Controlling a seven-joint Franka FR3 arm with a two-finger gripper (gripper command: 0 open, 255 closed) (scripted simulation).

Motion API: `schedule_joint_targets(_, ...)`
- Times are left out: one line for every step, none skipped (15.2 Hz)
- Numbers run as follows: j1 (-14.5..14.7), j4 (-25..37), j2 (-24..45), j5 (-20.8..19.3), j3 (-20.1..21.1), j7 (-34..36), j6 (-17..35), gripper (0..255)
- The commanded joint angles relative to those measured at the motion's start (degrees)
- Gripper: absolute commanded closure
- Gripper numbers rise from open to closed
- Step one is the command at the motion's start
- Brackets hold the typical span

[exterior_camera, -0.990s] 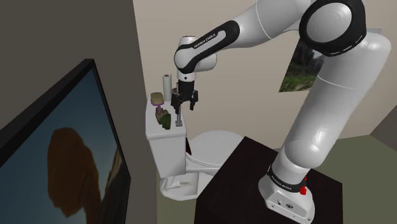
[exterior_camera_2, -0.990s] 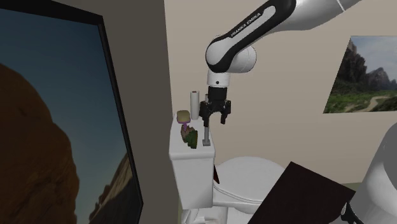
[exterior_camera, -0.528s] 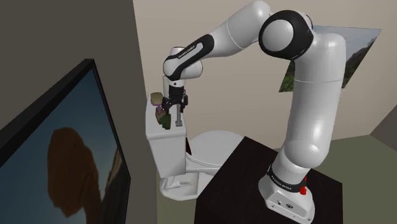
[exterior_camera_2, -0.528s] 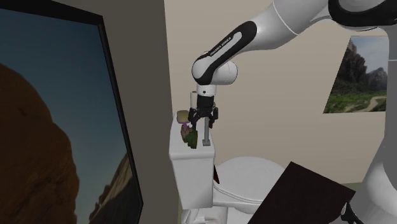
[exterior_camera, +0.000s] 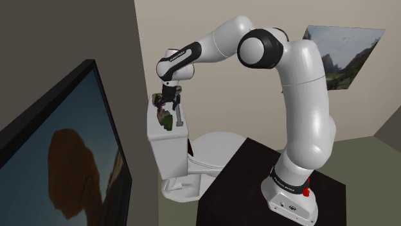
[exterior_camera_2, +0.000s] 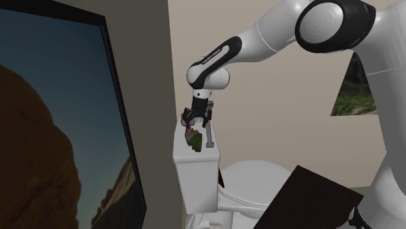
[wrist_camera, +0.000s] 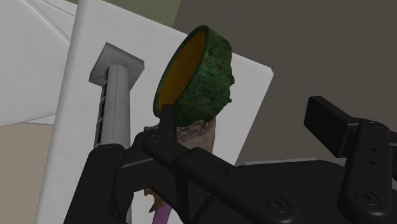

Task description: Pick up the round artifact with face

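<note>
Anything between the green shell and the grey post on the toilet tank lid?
Nothing. In the wrist view, a bare strip of the white tank lid runs between the green shell and the grey post; the two stand apart.

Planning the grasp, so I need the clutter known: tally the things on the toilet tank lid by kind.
Round green piece, orange-yellow inside: 1
Upright grey post: 1
Pink-and-green piece: 1
Tan rounded piece: 1
Total: at least 4 in sight
</note>
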Motion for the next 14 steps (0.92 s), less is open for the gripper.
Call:
schedule_joint_targets(-0.01, -0.91, 2.99, 0.28, 0.11, -0.14, 0.63, 0)
schedule_joint_targets(-0.06, -0.96, 3.47, 0.31, 0.19, -0.25, 1.16, 0)
schedule_joint_targets(-0.17, -1.01, 3.96, 0.28, 0.35, -0.33, 1.70, 0)
schedule_joint_targets(-0.20, -1.04, 4.46, 0.32, 0.41, -0.44, 2.22, 0)
schedule_joint_targets(-0.21, -1.04, 4.98, 0.38, 0.44, -0.57, 2.73, 0)
schedule_joint_targets(-0.22, -1.08, 5.77, 0.49, 0.49, -0.77, 3.54, 0)
schedule_joint_targets(-0.22, -1.06, 5.78, 0.48, 0.49, -0.77, 3.54, 0)
schedule_joint_targets(-0.22, -1.06, 5.78, 0.48, 0.49, -0.77, 3.53, 0)
schedule_joint_targets(-0.23, -1.07, 5.79, 0.49, 0.49, -0.79, 3.56, 255)
schedule_joint_targets(-0.25, -1.11, 5.79, 0.49, 0.49, -0.81, 3.59, 255)
schedule_joint_targets(-0.25, -1.11, 5.78, 0.49, 0.49, -0.81, 3.58, 255)
schedule_joint_targets(-0.25, -1.18, 5.72, 0.50, 0.49, -0.82, 3.59, 255)
schedule_joint_targets(-0.28, -1.14, 5.76, 0.50, 0.48, -0.85, 3.58, 255)
schedule_joint_targets(-0.28, -1.17, 5.74, 0.50, 0.48, -0.85, 3.59, 255)
